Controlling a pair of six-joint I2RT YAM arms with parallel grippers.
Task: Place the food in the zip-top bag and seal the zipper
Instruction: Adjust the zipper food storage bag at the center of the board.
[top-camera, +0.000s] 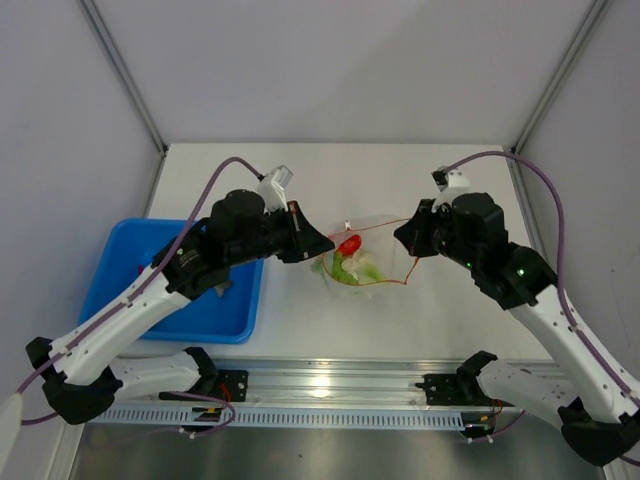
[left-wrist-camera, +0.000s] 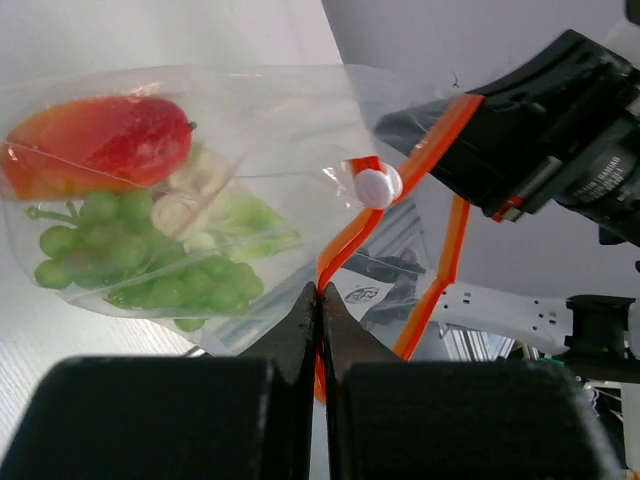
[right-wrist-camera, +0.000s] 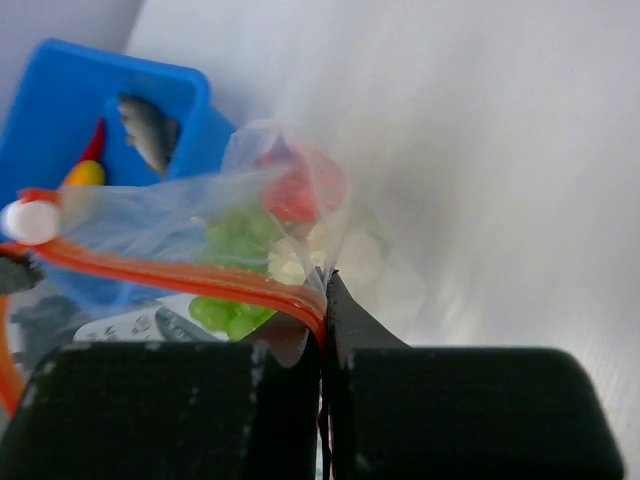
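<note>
The clear zip-top bag (top-camera: 358, 268) hangs between my two grippers over the table. It holds a red-orange fruit (left-wrist-camera: 100, 145), green grapes (left-wrist-camera: 120, 250) and white cauliflower (left-wrist-camera: 200, 185). The orange-red zipper (left-wrist-camera: 350, 235) stands open in a loop, with a white slider (left-wrist-camera: 378, 187) on it. My left gripper (left-wrist-camera: 320, 290) is shut on the zipper strip at the bag's left end (top-camera: 325, 243). My right gripper (right-wrist-camera: 326, 278) is shut on the zipper's other end (top-camera: 405, 236). A grey fish (right-wrist-camera: 150, 130), a red chili (right-wrist-camera: 95, 140) and a yellow piece (right-wrist-camera: 85, 175) lie in the tray.
The blue tray (top-camera: 150, 305) sits on the table at the left, under the left arm. A metal rail (top-camera: 330, 385) with both arm bases runs along the near edge. Grey walls enclose the table on the back and sides.
</note>
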